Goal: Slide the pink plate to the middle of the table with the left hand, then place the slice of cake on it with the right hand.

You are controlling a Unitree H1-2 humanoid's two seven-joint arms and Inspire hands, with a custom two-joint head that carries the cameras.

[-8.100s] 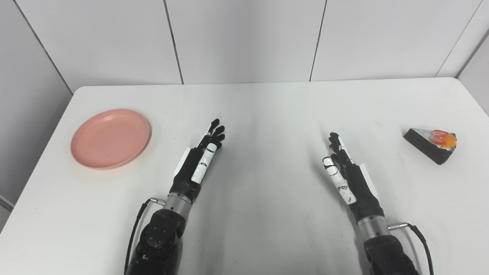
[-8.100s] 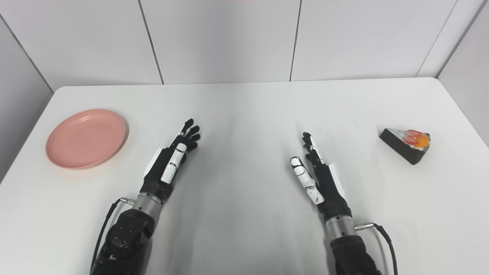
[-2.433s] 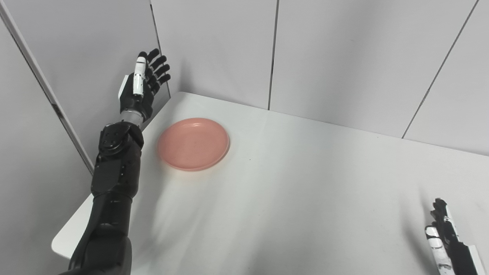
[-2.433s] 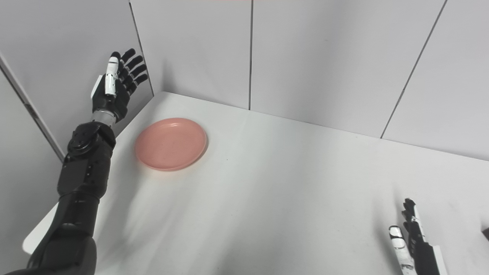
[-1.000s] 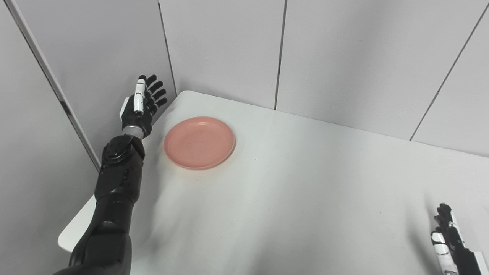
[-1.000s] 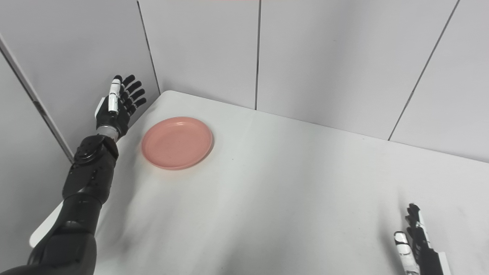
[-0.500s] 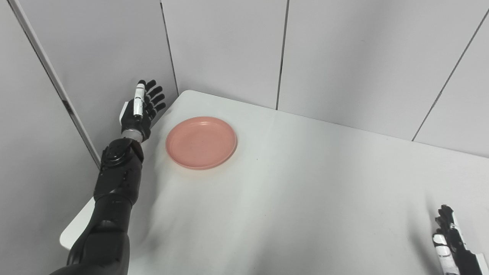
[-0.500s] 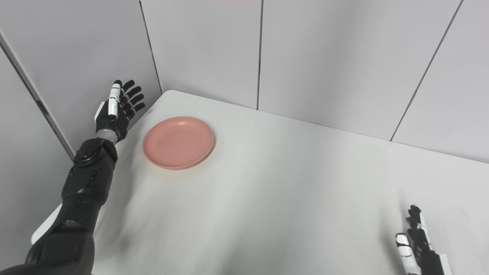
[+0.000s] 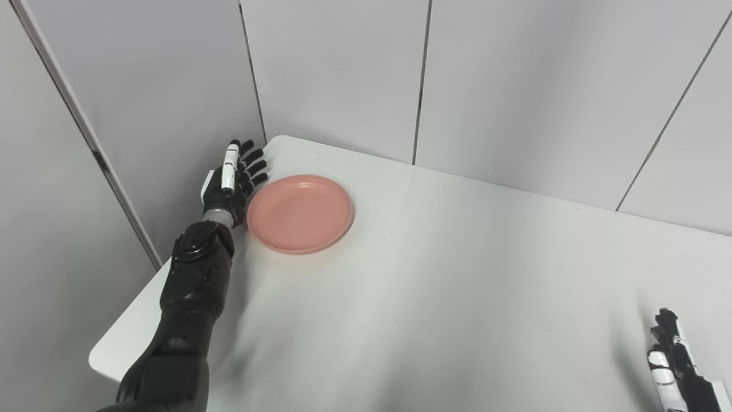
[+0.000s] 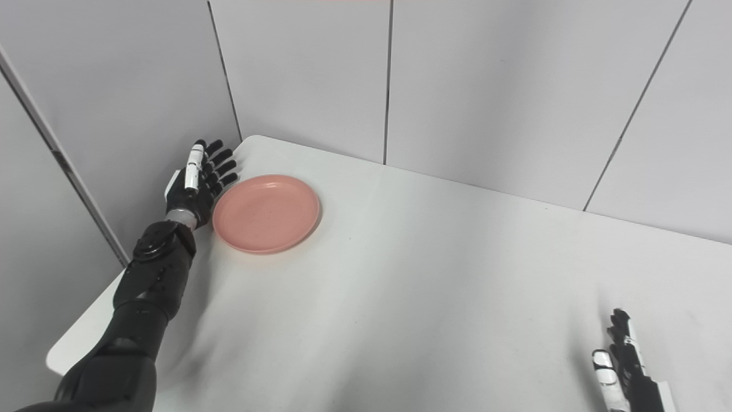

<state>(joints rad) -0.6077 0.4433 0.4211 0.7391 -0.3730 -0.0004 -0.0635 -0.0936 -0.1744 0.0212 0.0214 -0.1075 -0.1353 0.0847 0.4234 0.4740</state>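
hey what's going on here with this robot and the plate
The robot's left hand, open with its fingers spread, is at the outer edge of a round pink plastic plate, looking set to push it toward the middle. The plate lies near the far left corner of the white table, not yet in the middle. The right hand waits low over the table at the bottom right, open and holding nothing. The cake slice is out of view.

Pink plate on a white table; each robot hand black with white patches.
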